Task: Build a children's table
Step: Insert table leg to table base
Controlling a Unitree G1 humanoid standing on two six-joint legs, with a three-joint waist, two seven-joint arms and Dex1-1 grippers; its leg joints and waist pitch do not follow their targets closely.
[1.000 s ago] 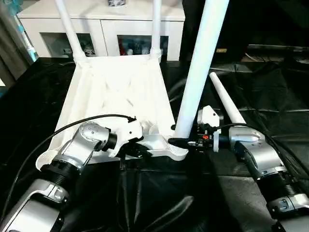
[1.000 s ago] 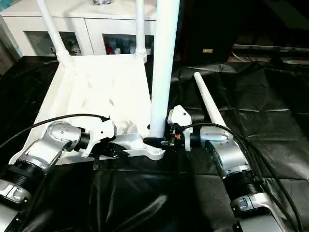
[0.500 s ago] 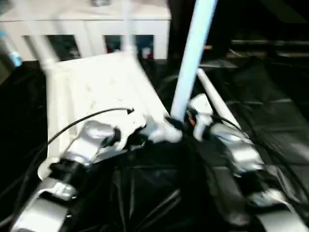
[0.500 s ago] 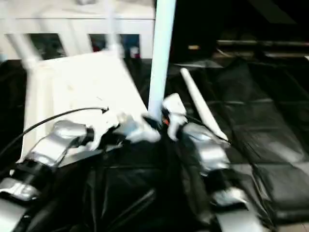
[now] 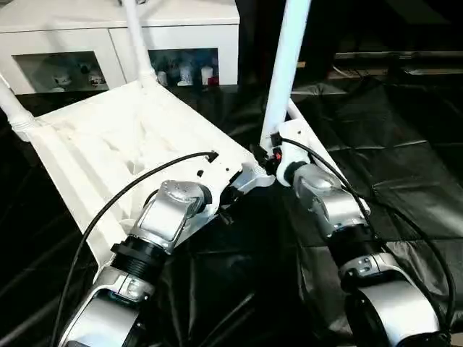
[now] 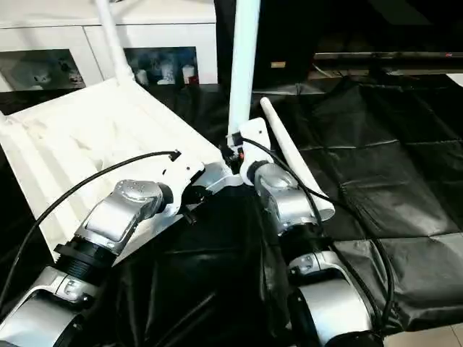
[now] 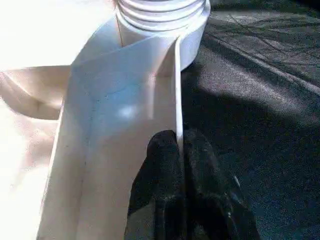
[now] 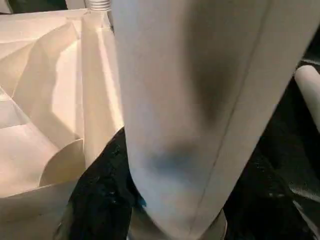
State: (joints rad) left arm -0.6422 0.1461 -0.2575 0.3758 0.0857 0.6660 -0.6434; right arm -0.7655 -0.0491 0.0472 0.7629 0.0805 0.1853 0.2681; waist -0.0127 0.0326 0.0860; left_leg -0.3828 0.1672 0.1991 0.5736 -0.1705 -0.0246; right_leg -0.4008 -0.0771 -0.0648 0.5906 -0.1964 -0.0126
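The children's table (image 5: 130, 137) lies upside down on black cloth, ribbed underside up and turned at an angle to me. Two white legs (image 5: 137, 43) stand in its far corners. A third leg (image 5: 286, 72) stands upright at the near right corner socket (image 7: 160, 30), and my right gripper (image 5: 266, 155) is shut on its base; its black fingers (image 8: 97, 200) show on either side of the leg (image 8: 200, 100). My left gripper (image 5: 230, 194) is shut on the table's thin rim beside that socket, fingers (image 7: 162, 160) pinching the wall. A loose leg (image 6: 286, 141) lies behind my right arm.
A white glass-door cabinet (image 5: 87, 32) stands beyond the table. Wrinkled black cloth (image 5: 405, 159) covers the surface to the right and in front. A black cable (image 5: 108, 210) arcs over my left forearm.
The table has swung round on the cloth, its held corner moving away from me. Both grippers keep their holds. The camera has also shifted.
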